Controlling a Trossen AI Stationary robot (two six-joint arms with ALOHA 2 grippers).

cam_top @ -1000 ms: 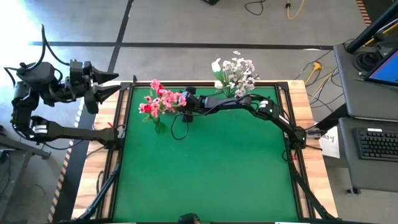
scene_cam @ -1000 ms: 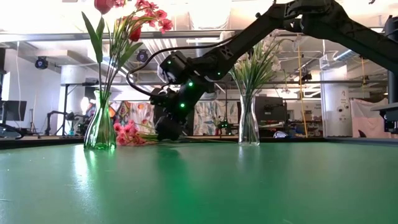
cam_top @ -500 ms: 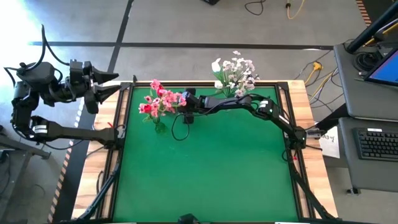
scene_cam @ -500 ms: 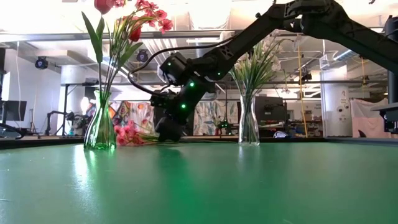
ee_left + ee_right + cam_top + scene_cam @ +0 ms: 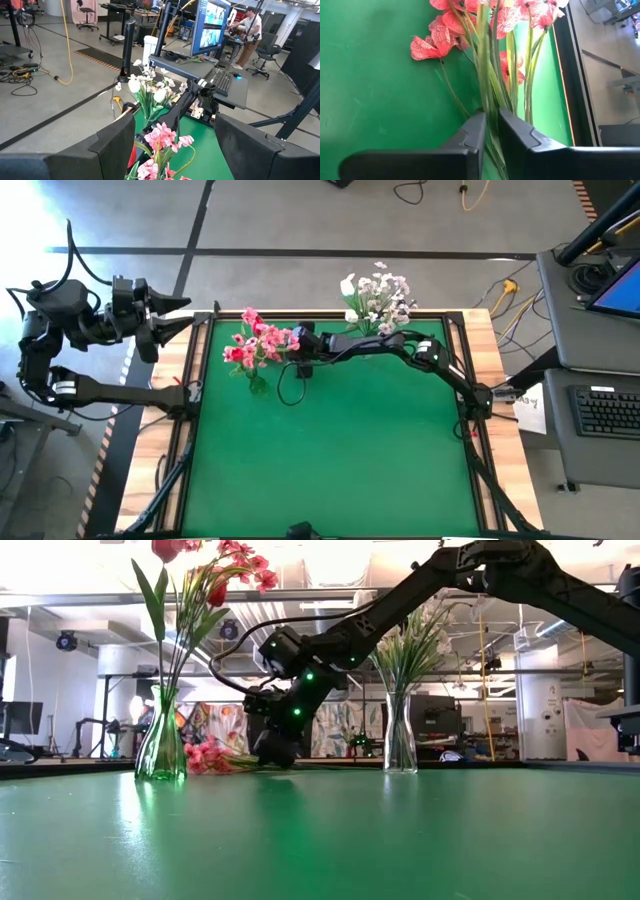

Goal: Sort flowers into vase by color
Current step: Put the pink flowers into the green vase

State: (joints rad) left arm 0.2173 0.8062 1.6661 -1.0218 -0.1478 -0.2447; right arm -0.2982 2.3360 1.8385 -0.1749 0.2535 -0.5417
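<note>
Right gripper (image 5: 490, 131) pinches pink flower (image 5: 205, 756) stem just beside pink-flower vase (image 5: 160, 745); stem axis flat on table, blossoms toward vase; left gripper (image 5: 170, 145) open, well apart.

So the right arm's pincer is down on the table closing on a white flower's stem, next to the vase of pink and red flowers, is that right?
Not quite: the flower is pink, not white. The right wrist view shows the right pincer closed on the green stems of pink flowers lying on the table. The rest holds: the low view shows it down beside the vase of pink and red flowers.
</note>
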